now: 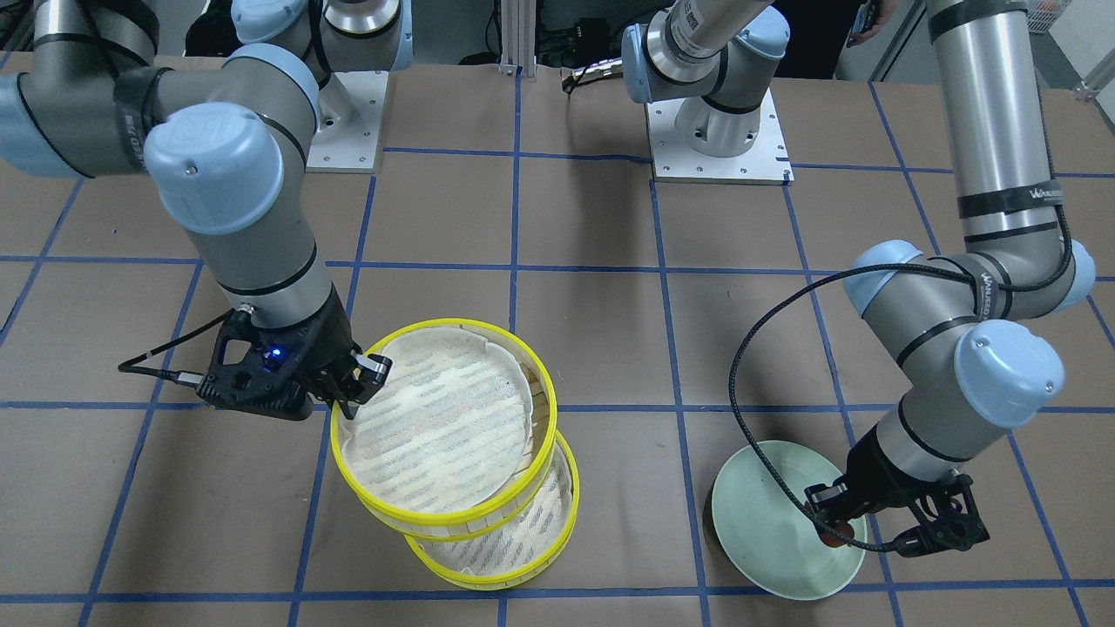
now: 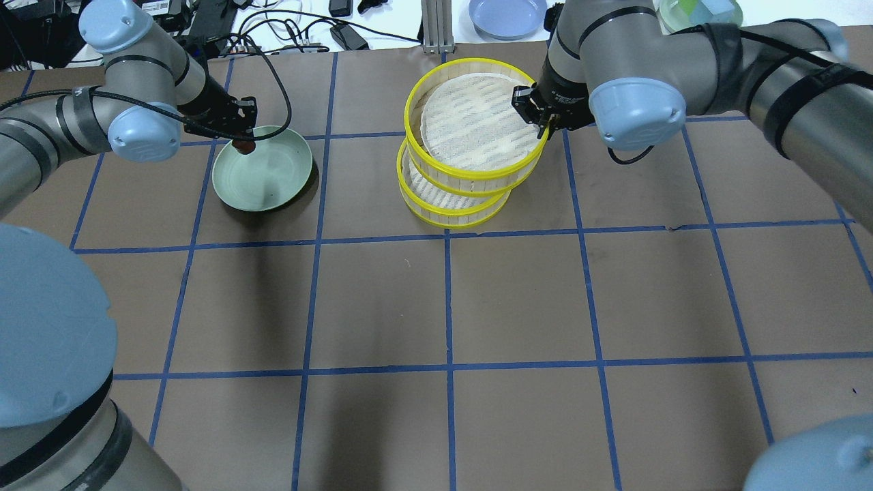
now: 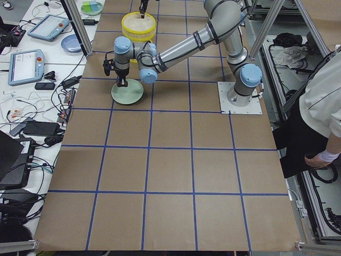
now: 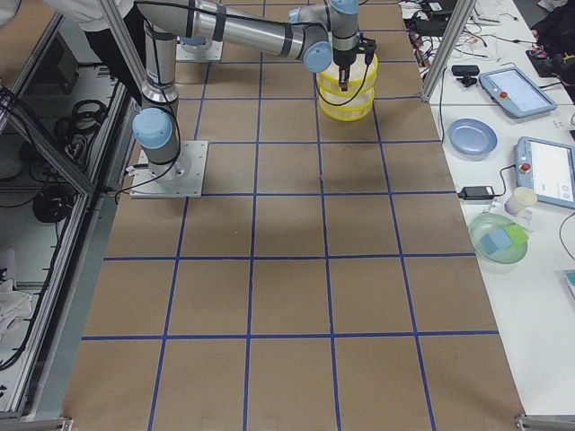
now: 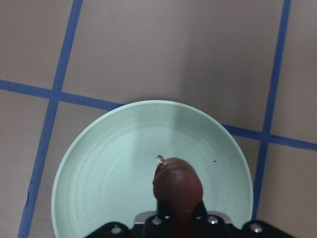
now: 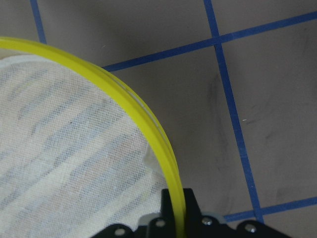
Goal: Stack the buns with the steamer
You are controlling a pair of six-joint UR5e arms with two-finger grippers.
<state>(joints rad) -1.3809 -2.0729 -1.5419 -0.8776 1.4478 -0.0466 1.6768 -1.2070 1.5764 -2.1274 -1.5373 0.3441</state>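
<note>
A black strap (image 1: 1010, 198) round the left arm (image 1: 993, 96), up the front view from the green plate (image 1: 766, 522), bears white lettering that seems to begin "WAU". The rest is too small to read. The lettering on a second strap (image 1: 132, 122), on the right arm (image 1: 261, 252) far across from the plate, is too blurred to read.

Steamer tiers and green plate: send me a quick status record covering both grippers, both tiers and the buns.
left gripper: shut on the brown bun, over the green plate
right gripper: shut on the upper tier's yellow rim
upper tier: over the lower tier, offset and not lined up; liner bare
lower tier: on the table, mostly covered; no bun in the part that shows
brown bun contact with plate: cannot tell
white bun: not seen in any view
</note>
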